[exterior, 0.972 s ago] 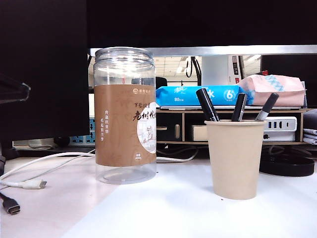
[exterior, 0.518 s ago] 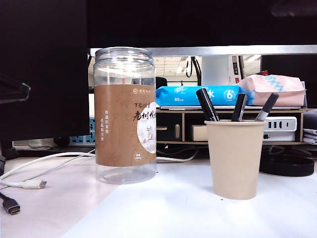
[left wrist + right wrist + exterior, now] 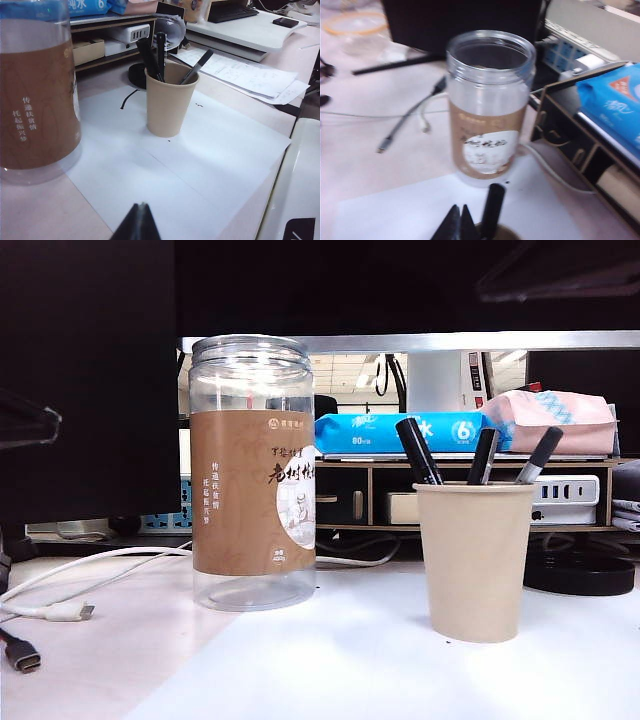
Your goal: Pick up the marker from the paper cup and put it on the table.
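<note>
Left claw [image 3: 137, 222], right claw [image 3: 459, 223]: black, wedge-shaped fingertips, smooth matte surface.

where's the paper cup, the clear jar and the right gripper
paper cup [image 3: 474, 560], exterior view, middle of its front wall
clear jar [image 3: 252, 490], exterior view, brown label
right gripper [image 3: 459, 222], right wrist view, shut fingertips just above the cup

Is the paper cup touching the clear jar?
Apart. The exterior view shows bare table between the paper cup and the clear jar.
</note>
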You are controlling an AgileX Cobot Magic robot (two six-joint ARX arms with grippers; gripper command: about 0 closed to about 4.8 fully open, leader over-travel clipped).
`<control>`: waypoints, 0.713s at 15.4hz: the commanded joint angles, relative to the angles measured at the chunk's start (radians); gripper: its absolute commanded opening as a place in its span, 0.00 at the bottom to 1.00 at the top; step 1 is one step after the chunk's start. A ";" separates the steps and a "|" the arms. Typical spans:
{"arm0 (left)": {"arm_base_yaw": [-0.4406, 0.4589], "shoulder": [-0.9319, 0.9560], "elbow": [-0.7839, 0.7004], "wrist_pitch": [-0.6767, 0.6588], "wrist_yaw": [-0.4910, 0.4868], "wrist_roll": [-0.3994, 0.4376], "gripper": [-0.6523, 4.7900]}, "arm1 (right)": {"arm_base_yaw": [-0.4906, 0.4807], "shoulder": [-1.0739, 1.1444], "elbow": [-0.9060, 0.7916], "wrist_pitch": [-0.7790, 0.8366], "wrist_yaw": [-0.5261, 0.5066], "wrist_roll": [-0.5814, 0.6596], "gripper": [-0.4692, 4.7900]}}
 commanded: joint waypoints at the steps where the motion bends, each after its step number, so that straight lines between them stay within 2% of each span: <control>1: -0.001 0.000 -0.001 -0.010 0.009 0.003 0.11 | 0.029 0.047 0.004 0.028 0.023 -0.031 0.08; 5: -0.001 0.000 -0.001 -0.010 0.009 0.003 0.11 | 0.040 0.146 0.004 0.095 0.044 -0.030 0.08; 8: -0.001 0.000 -0.001 -0.010 0.009 0.003 0.11 | 0.087 0.196 0.005 0.122 0.061 -0.031 0.08; 9: -0.001 0.000 -0.001 -0.010 0.009 0.003 0.11 | 0.111 0.200 0.005 0.135 0.092 -0.031 0.11; 10: -0.001 0.000 -0.001 -0.010 0.009 0.003 0.11 | 0.144 0.208 0.005 0.159 0.137 -0.031 0.23; 11: -0.001 0.000 -0.001 -0.010 0.009 0.003 0.11 | 0.166 0.220 0.005 0.172 0.167 -0.032 0.27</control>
